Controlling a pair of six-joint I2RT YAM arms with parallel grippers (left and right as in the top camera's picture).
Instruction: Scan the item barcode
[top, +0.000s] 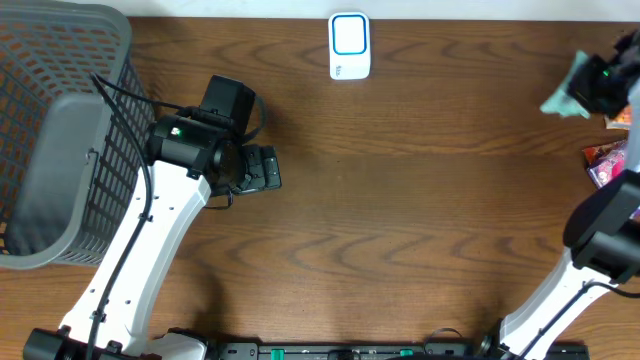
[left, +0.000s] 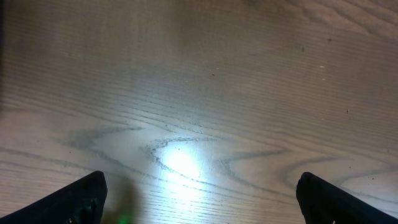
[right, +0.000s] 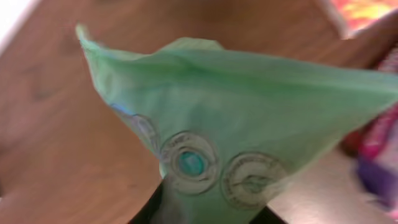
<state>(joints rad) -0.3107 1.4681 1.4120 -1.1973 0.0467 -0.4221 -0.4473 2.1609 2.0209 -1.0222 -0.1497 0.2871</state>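
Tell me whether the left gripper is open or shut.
Open. In the left wrist view the left gripper has its fingertips at opposite edges of the frame, with only bare table between them.

You worked at a mock shop checkout on a wood-grain table (top: 400, 230). A grey mesh shopping basket (top: 60, 130) stood to the left of your left pincer (top: 265, 168). A white barcode scanner (top: 349, 46) lay ahead of it, off to one side. Bright packets (top: 603, 165) lay near your right pincer (top: 590, 85), which pinched a green packet (right: 249, 124).
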